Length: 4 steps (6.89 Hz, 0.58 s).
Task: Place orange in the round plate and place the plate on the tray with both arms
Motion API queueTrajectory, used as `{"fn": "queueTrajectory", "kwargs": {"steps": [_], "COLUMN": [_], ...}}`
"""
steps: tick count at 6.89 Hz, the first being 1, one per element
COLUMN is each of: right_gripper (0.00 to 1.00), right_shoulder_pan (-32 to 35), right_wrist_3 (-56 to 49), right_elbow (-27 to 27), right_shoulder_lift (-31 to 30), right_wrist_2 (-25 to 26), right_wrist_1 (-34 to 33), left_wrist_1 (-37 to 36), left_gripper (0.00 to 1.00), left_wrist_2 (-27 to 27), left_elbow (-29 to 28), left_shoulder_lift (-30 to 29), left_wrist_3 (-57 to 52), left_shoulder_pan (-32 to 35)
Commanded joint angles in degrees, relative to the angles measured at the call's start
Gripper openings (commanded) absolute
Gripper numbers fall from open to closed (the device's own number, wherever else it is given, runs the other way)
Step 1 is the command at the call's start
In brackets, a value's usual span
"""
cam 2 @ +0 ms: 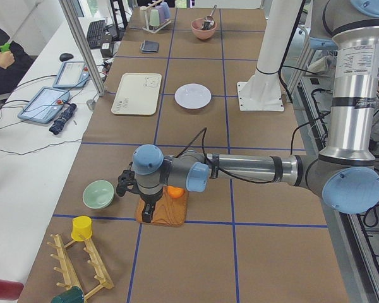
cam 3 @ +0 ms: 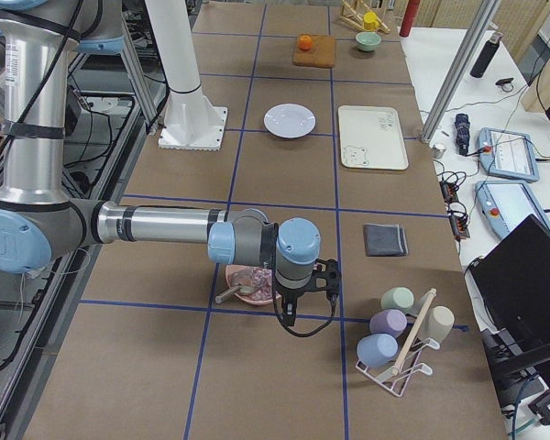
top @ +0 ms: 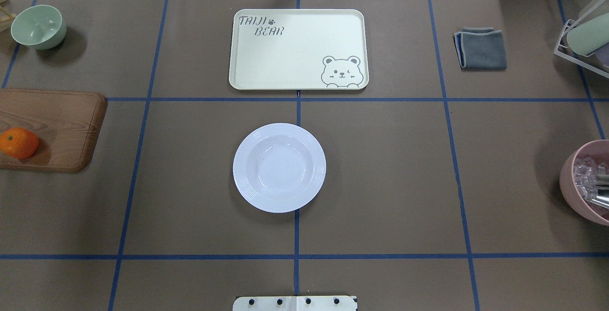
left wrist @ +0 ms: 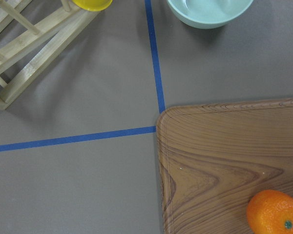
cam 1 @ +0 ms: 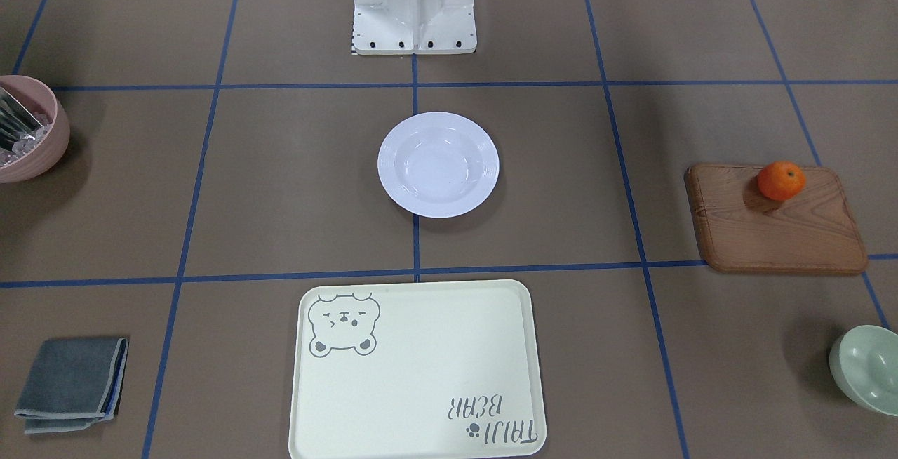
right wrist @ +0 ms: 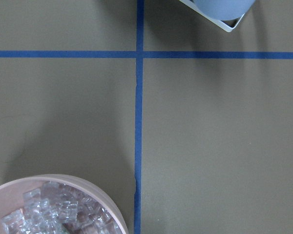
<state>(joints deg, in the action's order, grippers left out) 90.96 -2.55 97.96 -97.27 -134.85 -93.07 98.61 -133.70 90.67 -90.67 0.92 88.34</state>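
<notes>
Bright, even light comes down from overhead, and no corner of the table (top: pixel 380 182) is dim. The glossy round plate (top: pixel 279 167) shows pale streaks of glare in its well. Shadows are soft and short. One smudge lies to the right of the green bowl (top: pixel 38 26), one beside the orange (cam 1: pixel 781 180) on the wooden board (cam 1: pixel 779 234), and a wider one by the pink bowl (cam 1: pixel 35 143). Both wrist views are sharp. In the side views, uprights lean near the edges.

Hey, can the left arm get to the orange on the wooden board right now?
Probably yes. The left gripper hangs close to the wooden board, and the orange sits alone on it with nothing over or against it. The green bowl stands off the board, clear of the way.
</notes>
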Motion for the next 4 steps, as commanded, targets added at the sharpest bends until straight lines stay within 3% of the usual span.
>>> {"fn": "queueTrajectory", "kwargs": {"steps": [1, 4], "right_gripper": [1.00, 1.00], "right_shoulder_pan": [0.01, 0.01], "right_wrist_3": [0.01, 0.01], "right_elbow": [0.04, 0.39], "right_shoulder_lift": [0.15, 0.24], "right_wrist_2": [0.81, 0.47], "right_wrist_1": [-0.09, 0.00], "left_wrist_1": [0.00, 0.00], "left_gripper": [0.98, 0.98], "left_wrist_2": [0.02, 0.02], "left_elbow": [0.12, 0.47], "left_shoulder_lift": [0.05, 0.14], "left_wrist_3": [0.05, -0.04], "left_shoulder_pan": [-0.01, 0.17]}}
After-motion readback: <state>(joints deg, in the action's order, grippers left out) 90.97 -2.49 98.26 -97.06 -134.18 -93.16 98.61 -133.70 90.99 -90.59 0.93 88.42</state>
